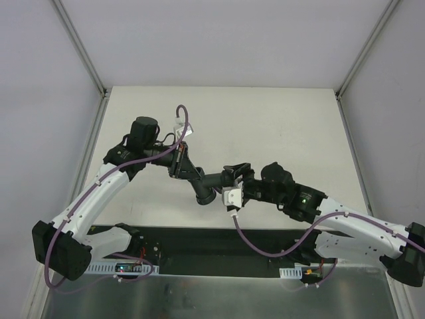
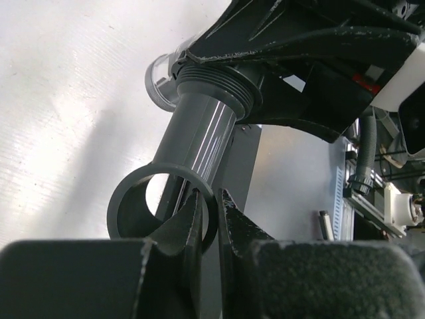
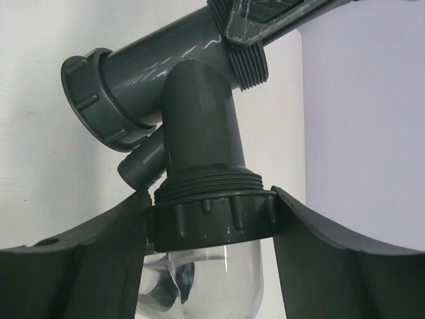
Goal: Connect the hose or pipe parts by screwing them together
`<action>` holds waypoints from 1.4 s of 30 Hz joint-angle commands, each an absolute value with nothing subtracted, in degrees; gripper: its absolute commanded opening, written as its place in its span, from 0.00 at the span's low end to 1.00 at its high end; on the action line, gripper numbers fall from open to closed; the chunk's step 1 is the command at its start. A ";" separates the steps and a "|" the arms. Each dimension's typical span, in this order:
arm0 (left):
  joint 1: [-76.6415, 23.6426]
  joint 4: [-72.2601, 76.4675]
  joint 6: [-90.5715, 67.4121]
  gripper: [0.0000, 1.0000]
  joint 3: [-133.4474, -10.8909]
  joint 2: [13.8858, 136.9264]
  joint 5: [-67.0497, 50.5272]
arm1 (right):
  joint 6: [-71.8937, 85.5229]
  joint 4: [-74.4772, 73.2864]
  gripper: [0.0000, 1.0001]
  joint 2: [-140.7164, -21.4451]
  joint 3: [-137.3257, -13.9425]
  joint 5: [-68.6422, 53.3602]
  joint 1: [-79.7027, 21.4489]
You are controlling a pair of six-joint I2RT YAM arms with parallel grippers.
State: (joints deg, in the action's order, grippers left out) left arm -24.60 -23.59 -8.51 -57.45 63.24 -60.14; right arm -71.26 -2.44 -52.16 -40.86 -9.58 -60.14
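A dark grey branched pipe fitting hangs in the air between both arms above the table. My left gripper is shut on the wall of one flared socket, one finger inside the rim and one outside. The fitting's threaded branch points right into a ribbed dark collar that carries the clear connector. My right gripper is closing on that collar, its fingers at both sides. The left wrist view shows the clear connector at the fitting's far end.
The white table lies under the held parts, with pale walls on three sides. A black base plate runs along the near edge. Purple cables loop beside both arms. A small side spigot juts from the fitting.
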 commanded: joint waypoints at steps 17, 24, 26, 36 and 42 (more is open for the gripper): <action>-36.81 -19.43 15.90 0.00 -56.17 55.03 -41.49 | -21.40 2.63 0.37 -62.92 -48.08 -30.73 -48.97; -37.79 -9.67 18.10 0.00 -47.12 48.17 -39.03 | 12.26 31.35 0.34 -69.06 -41.14 -44.99 -37.90; -37.79 -9.14 18.54 0.00 -46.41 47.37 -36.83 | 19.48 37.32 0.36 -71.01 -41.13 -47.19 -36.04; -37.18 -11.51 10.92 0.00 -48.95 51.94 -36.73 | 18.04 38.50 0.83 -64.02 -37.11 -40.97 -32.70; -31.74 -12.75 3.28 0.00 -50.36 52.29 -42.77 | 3.62 29.37 0.98 -54.07 -38.32 -36.30 -32.43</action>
State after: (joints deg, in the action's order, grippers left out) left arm -35.46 -14.37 10.74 -46.57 53.15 -35.11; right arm 13.93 30.76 -60.25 -36.32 -40.25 -32.69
